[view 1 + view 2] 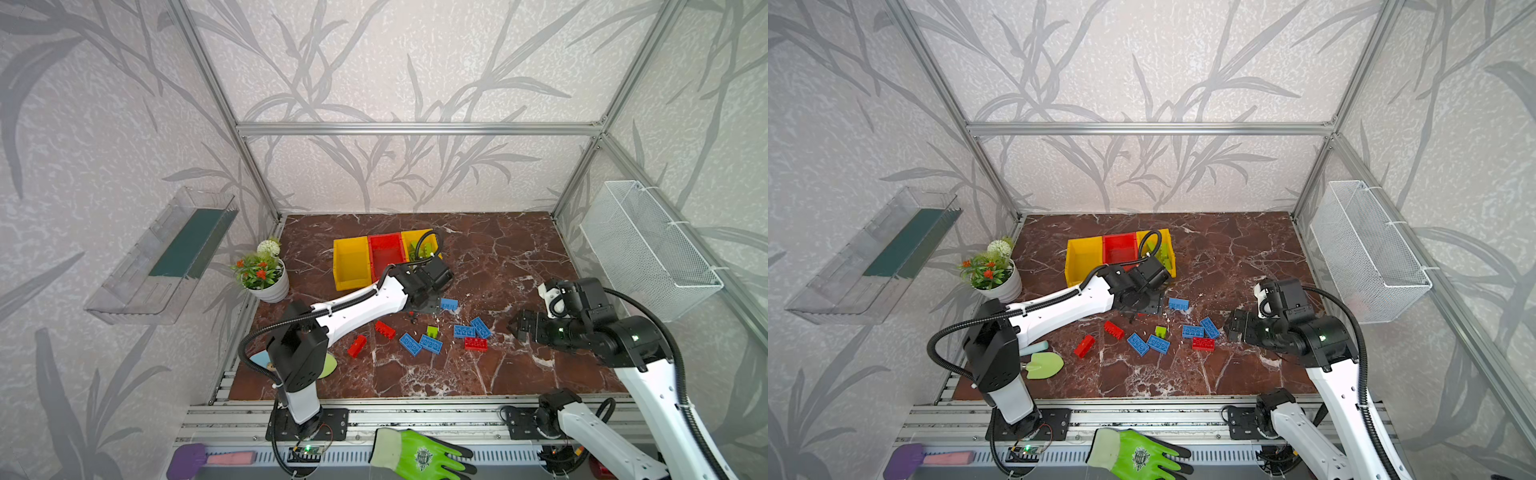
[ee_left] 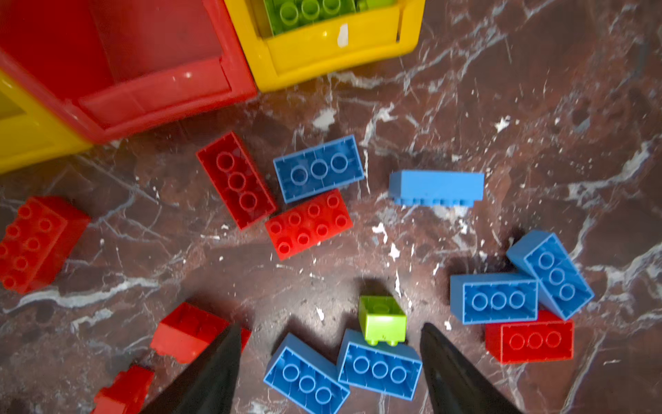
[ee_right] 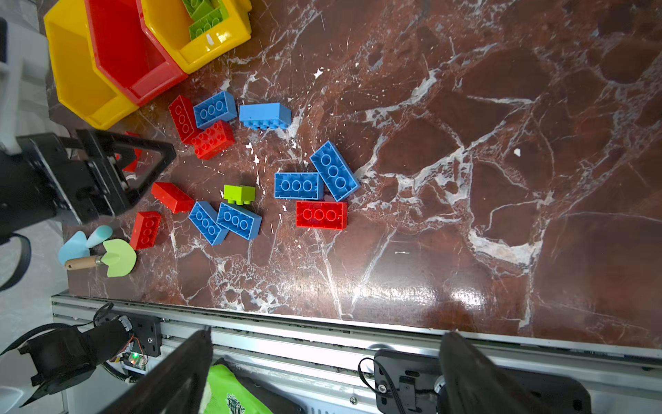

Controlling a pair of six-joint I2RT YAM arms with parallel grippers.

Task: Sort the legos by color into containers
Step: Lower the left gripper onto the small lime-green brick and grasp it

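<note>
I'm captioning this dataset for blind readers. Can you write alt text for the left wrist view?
The open left gripper hangs over loose red and blue legos and one small lime green brick on a dark marble table. Beyond them stand a red bin and a yellow bin holding green bricks.

no legible text, number or brand in any view: round emblem (image 1: 423, 459) on green glove (image 1: 399, 451) too blurred; white patch (image 2: 343, 35) on yellow container (image 2: 333, 57) unreadable.

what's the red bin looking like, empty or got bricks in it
Empty: in both wrist views the red bin is bare inside, with nothing in it.
</note>
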